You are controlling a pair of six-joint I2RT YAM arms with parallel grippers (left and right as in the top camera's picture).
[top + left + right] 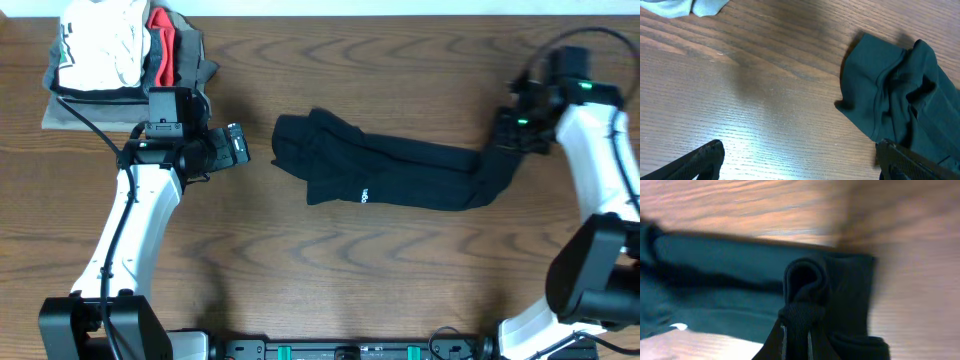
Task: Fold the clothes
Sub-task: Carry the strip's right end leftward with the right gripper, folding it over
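Black T-shirt [390,178]: bunched into a long band, mid-table (small white logo showing). Right gripper [796,330]: pinched tight on its right end. Left gripper [238,147]: spread wide, empty, just beside its left end. Garment pile [110,50]: far-left corner.

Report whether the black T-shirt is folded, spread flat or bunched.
Bunched. The black T-shirt lies as a long, rumpled strip across the table, not flat or neatly folded; the right gripper pinches its right end.
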